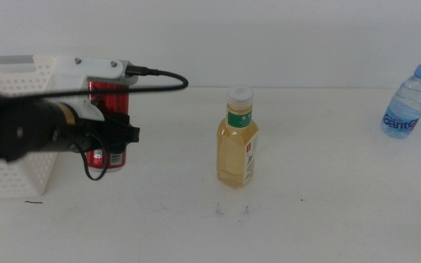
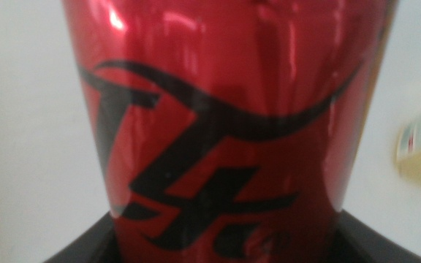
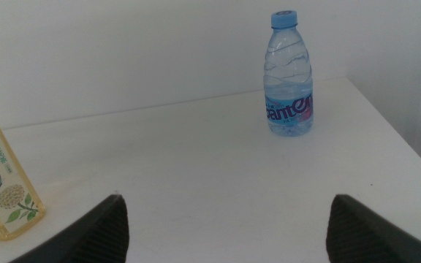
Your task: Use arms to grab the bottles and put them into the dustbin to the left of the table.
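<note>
Altogether three drink containers show in the middle view: one red can (image 1: 109, 124) at centre left, one yellow-liquid bottle (image 1: 237, 141) with a white cap near the centre, and one blue-capped water bottle (image 1: 408, 104) at the far right edge. All three are upright and well apart. One dustbin (image 1: 13, 172) sits at the left edge, cut off by the frame and partly hidden behind the left arm (image 1: 28, 128). The left gripper (image 1: 119, 134) is at the can, its dark jaws clamped on either side of it, so the can's middle is largely covered there. The can looks raised off the table. In the left wrist view the can (image 2: 225, 131) fills the frame, blurred, its top and base cut off. The right gripper (image 3: 225, 234) does not appear in the middle view; its wrist view shows the jaws spread wide apart over bare table, with the water bottle (image 3: 289, 77) beyond and the yellow bottle (image 3: 2, 186) cropped at the left edge.
</note>
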`<move>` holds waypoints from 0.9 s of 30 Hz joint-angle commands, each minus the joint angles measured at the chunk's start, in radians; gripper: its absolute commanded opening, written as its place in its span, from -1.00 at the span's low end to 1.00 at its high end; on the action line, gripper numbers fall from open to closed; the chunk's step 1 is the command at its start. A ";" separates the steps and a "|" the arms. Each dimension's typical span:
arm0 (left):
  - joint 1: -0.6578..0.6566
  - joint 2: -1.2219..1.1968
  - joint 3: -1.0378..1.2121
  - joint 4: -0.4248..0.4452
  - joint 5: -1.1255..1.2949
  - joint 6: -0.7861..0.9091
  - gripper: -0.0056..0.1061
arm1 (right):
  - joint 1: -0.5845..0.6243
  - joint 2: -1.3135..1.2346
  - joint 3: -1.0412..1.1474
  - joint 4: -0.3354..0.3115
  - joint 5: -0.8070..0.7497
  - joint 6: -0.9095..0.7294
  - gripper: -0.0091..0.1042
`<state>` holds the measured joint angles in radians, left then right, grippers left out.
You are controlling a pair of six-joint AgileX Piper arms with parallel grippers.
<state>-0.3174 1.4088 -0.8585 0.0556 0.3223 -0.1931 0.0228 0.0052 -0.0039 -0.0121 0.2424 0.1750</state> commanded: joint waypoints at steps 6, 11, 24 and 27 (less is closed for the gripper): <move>0.088 0.022 -0.267 -0.200 0.438 0.295 -0.72 | -0.005 -0.005 0.004 -0.010 -0.006 -0.008 0.59; 0.261 0.081 -0.464 -0.240 0.666 0.408 -0.72 | -0.005 -0.005 0.004 -0.010 -0.006 -0.008 0.59; 0.596 0.387 -0.853 -0.199 0.899 0.544 -0.72 | -0.005 -0.005 0.004 -0.010 -0.006 -0.008 0.59; 0.607 0.459 -0.875 -0.182 0.899 0.551 -0.72 | -0.005 -0.005 0.004 -0.010 -0.006 -0.008 0.59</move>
<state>0.2825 1.8488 -1.7118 -0.1234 1.2285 0.3463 0.0228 0.0052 -0.0039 -0.0121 0.2424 0.1750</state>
